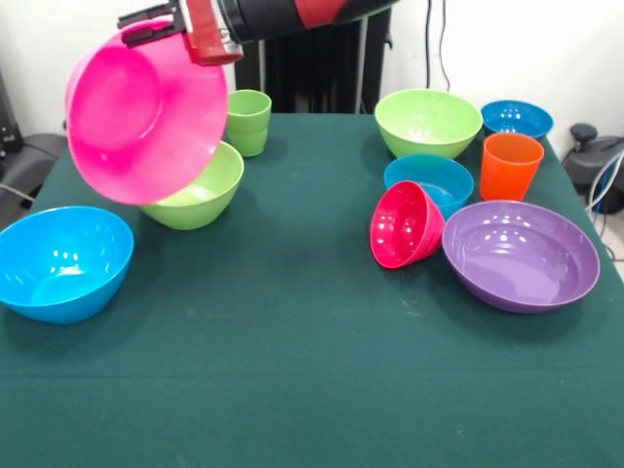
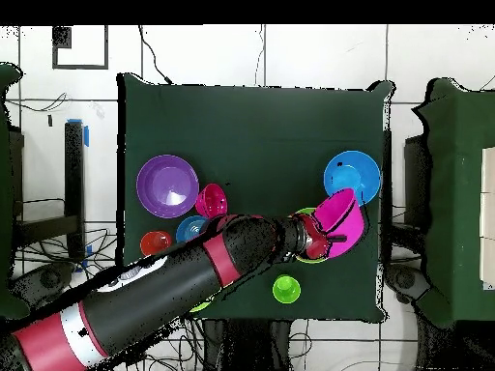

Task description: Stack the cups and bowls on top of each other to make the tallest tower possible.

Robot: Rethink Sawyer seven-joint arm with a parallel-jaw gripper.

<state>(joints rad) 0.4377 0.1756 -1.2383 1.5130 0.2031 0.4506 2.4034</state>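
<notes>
Pincer (image 1: 161, 24) is clamped on the rim of the big pink bowl (image 1: 146, 112), holding it tilted up off the surface (image 1: 292, 370), its opening facing the front camera, over a lime green bowl (image 1: 200, 190) with the light green cup (image 1: 249, 122) just behind. Big blue bowl (image 1: 60, 261) sits alone at the front view's left. At right: second lime bowl (image 1: 427, 122), two blue bowls (image 1: 517, 119) (image 1: 434, 180), orange cup (image 1: 509, 166), purple bowl (image 1: 520, 253), and the red-pink bowl (image 1: 405, 224) lying tipped on its side, against one blue bowl.
</notes>
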